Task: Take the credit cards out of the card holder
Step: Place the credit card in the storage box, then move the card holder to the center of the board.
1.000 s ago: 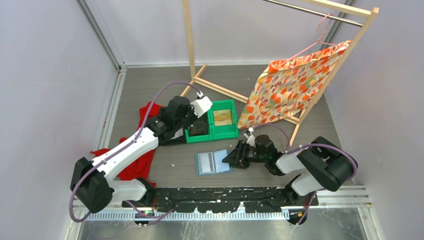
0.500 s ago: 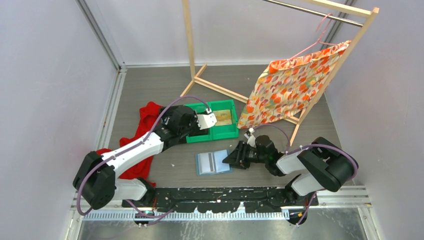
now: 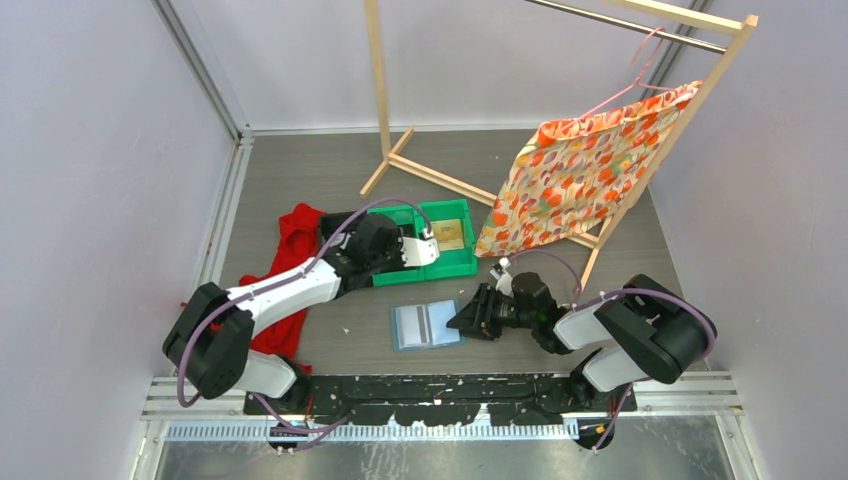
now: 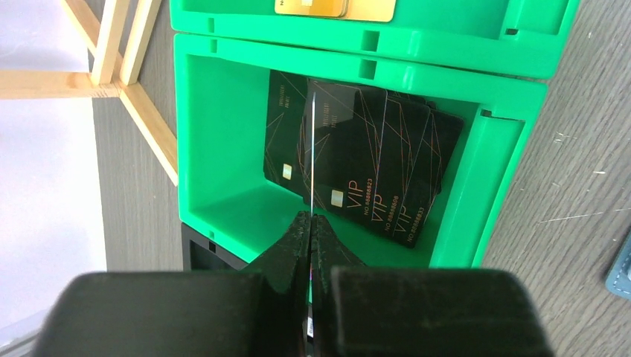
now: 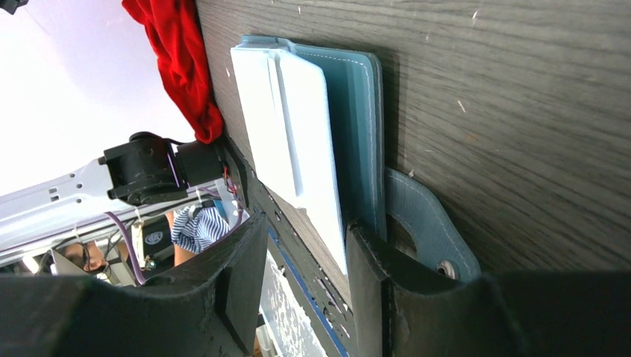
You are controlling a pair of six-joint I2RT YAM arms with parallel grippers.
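Note:
The slate-blue card holder (image 3: 427, 325) lies open on the table, its pale inner pockets (image 5: 290, 126) facing up and its closure tab (image 5: 425, 223) sticking out. My right gripper (image 3: 462, 318) is open at the holder's right edge. One of its fingers (image 5: 368, 275) rests on that edge by the tab, and nothing is clamped between the jaws (image 5: 309, 242). My left gripper (image 4: 310, 219) is shut on a thin credit card (image 4: 312, 149), seen edge-on. It hangs over the left green bin (image 4: 223, 149).
Several black VIP cards (image 4: 372, 163) lie in the left bin, and gold cards (image 3: 446, 235) lie in the right bin (image 3: 462, 262). A red cloth (image 3: 290, 240) lies under my left arm. A wooden rack (image 3: 400, 160) holding an orange patterned cloth (image 3: 580, 170) stands at the back right.
My left arm has swung right and toward the front, bringing the held card down over the left green bin. The right arm and the card holder have not moved.

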